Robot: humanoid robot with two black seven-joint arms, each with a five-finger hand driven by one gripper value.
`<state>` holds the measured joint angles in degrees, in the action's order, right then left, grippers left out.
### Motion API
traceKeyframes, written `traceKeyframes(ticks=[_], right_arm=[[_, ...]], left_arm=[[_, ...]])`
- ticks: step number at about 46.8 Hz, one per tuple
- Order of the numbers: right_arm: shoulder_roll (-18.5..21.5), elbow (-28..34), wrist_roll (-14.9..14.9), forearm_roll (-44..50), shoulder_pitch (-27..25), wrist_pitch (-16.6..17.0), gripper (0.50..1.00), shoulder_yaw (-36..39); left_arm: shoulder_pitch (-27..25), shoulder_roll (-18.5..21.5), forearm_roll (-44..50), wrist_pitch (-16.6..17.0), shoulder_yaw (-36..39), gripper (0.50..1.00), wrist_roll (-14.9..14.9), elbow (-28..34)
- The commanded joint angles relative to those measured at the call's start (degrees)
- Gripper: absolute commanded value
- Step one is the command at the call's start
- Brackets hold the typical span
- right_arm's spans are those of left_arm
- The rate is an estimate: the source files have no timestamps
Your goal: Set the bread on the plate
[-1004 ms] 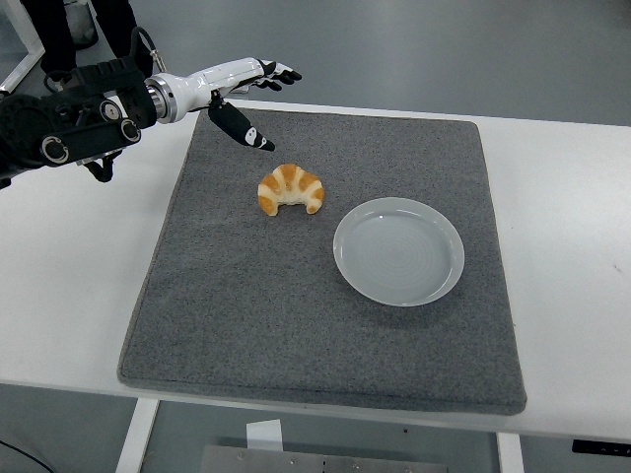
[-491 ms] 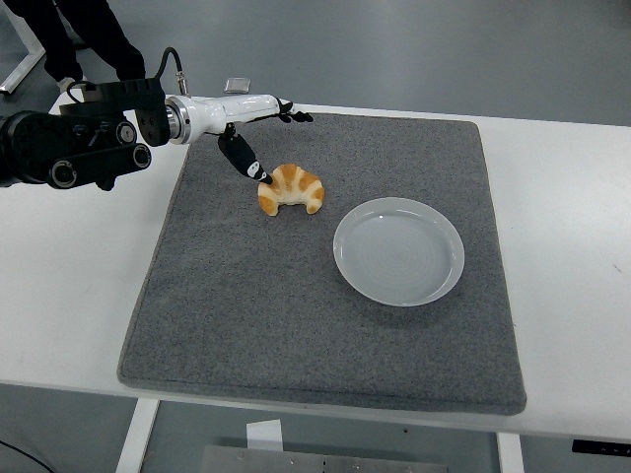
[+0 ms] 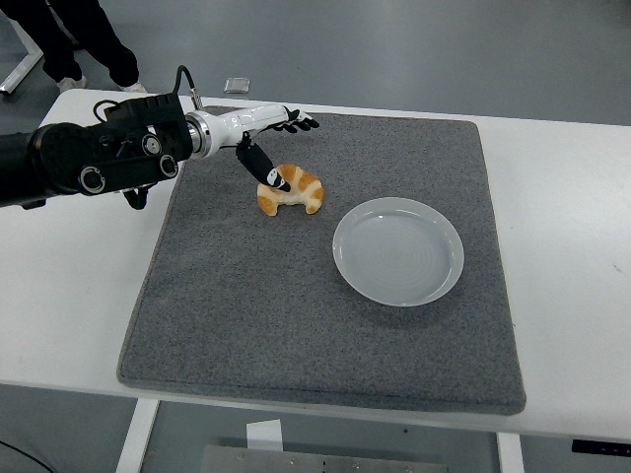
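Observation:
A golden croissant-shaped bread (image 3: pixel 293 191) lies on the grey mat (image 3: pixel 325 325), just left of a round white plate (image 3: pixel 398 250). My left hand (image 3: pixel 278 148) reaches in from the left, above and behind the bread. Its fingers are spread; the thumb tip (image 3: pixel 279 182) points down over the bread's top left, while the other fingers (image 3: pixel 296 120) stretch out beyond it. The hand holds nothing. The plate is empty. The right arm is not in view.
The mat covers most of the white table (image 3: pixel 562 246). A person's legs (image 3: pixel 79 39) stand at the top left behind the table. A small grey object (image 3: pixel 235 85) lies on the floor beyond the far edge.
My left hand has moved down and slightly right, closer to the bread; its thumb is now over the bread. Bread and plate have not moved.

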<state>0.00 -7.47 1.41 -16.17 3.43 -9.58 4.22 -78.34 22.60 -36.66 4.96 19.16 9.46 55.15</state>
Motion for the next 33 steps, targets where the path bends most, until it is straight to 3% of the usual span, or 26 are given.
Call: traceKeyframes(ticks=[1,33], right_arm=[[0.00,0.00,0.09,0.00,0.00,0.00,0.952,0.00],[0.00,0.00,0.00,0.00,0.00,0.00,0.952,0.00]], left_arm=[[0.38,-0.80,0.44,0.05,0.00,0.975,-0.32,-0.05],[2.67,-2.29,-0.08,0.57,0.52,0.958,-0.59,-2.68]])
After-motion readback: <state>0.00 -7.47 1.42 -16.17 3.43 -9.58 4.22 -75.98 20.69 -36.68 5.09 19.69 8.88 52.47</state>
